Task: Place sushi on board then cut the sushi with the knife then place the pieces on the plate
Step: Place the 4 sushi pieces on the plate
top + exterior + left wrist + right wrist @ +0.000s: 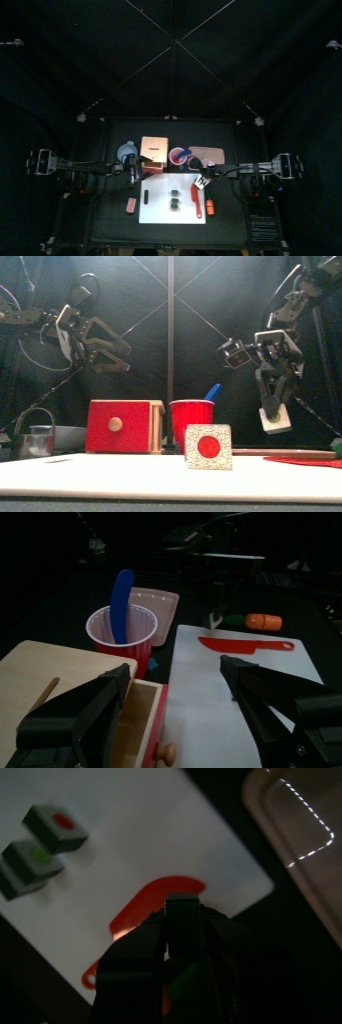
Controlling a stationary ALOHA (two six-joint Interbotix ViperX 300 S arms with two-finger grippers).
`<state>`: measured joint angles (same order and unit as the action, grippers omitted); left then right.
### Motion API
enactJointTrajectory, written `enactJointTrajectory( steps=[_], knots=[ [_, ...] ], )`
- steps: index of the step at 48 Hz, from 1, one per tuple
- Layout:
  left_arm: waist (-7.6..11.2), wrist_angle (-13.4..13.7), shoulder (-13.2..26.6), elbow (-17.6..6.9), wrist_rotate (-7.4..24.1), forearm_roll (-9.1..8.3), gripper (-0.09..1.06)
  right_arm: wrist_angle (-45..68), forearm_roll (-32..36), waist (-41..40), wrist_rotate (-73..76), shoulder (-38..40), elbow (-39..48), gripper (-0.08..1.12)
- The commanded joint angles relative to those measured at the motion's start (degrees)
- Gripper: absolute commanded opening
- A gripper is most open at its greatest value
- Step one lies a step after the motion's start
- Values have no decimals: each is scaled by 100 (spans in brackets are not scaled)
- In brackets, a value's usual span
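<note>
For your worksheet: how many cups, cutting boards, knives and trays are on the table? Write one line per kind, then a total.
Cups: 1, a red cup
Cutting boards: 1, a white cutting board
Knives: 2, a blue knife standing in the cup and a red knife lying on the cutting board
Trays: 1, a pink tray
Total: 5

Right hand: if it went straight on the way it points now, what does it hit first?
Most likely the red knife lying on the white cutting board. In the right wrist view the right hand points down onto it, with only the block it holds in between. How high it is above the knife is unclear.
</note>
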<state>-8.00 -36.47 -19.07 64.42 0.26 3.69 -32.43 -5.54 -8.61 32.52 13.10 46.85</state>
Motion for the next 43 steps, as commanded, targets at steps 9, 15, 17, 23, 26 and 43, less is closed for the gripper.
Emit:
enactJointTrajectory(
  steps=[9,15,17,23,26,43],
  knots=[
    [-9,-53,-26,-9,18,-62,102,642,1354,-747,2347,229,413,52],
    [-9,-53,-26,44,18,-79,102,817,1960,-1028,3595,79,378,52],
    [-9,-53,-26,53,18,-88,102,861,2197,-1081,4008,35,360,52],
    [-9,-53,-26,97,18,-88,102,914,3067,-1143,5186,-149,255,52],
    [-9,-53,-26,114,18,-88,102,914,3419,-1151,5643,-237,202,52],
    [-26,-53,-26,114,18,-343,102,896,4271,-1204,6838,-765,-9,52]
  ],
)
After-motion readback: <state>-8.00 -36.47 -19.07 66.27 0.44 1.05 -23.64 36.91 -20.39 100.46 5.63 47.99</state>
